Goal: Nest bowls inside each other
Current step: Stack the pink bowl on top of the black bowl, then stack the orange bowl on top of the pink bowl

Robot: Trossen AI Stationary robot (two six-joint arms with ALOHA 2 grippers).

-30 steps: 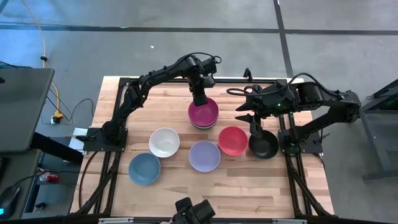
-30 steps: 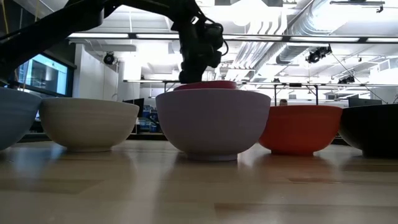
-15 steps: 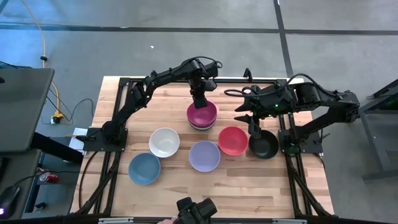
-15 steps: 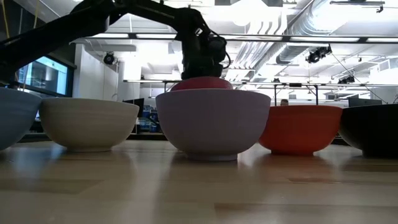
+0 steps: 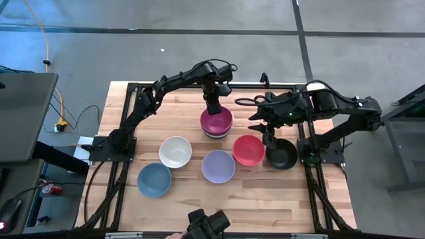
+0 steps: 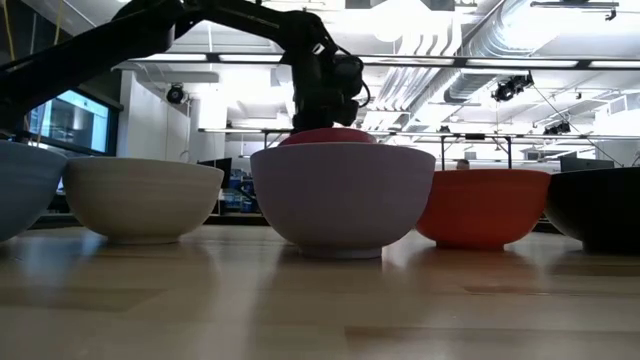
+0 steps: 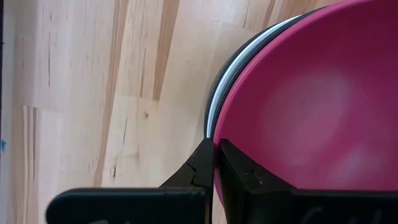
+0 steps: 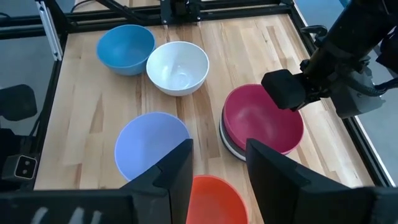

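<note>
High view: the left gripper point(image 5: 214, 110) is clenched on the far rim of the magenta bowl point(image 5: 217, 121), which sits on top of a stack near the far middle of the tabletop point(image 5: 179, 113). The left wrist view shows both fingers point(image 7: 202, 165) pinched together on that rim, one inside and one outside, with a white rim point(image 7: 214, 102) and a dark rim directly beneath the magenta one.

The right gripper point(image 5: 269, 135) hangs high above the tabletop, its fingers beyond the far side of the red bowl point(image 5: 248, 149). Its jaws stand apart and hold nothing; the right wrist view shows the red bowl's rim in the gap between its fingers point(image 8: 177, 168).

Bowl positions on the tabletop:
- White bowl point(image 5: 175, 152): left of centre, standing alone.
- Blue bowl point(image 5: 154, 180): nearest the front left, just beside the white bowl.
- Lavender bowl point(image 5: 218, 166): centre front, between the white and red bowls.
- Red bowl: just right of the lavender bowl.
- Black bowl: just beside the red bowl, at the right edge.

Low view: the lavender bowl stands nearest the camera, with the magenta rim point(image 6: 330, 136) visible behind it under the left gripper.
</note>
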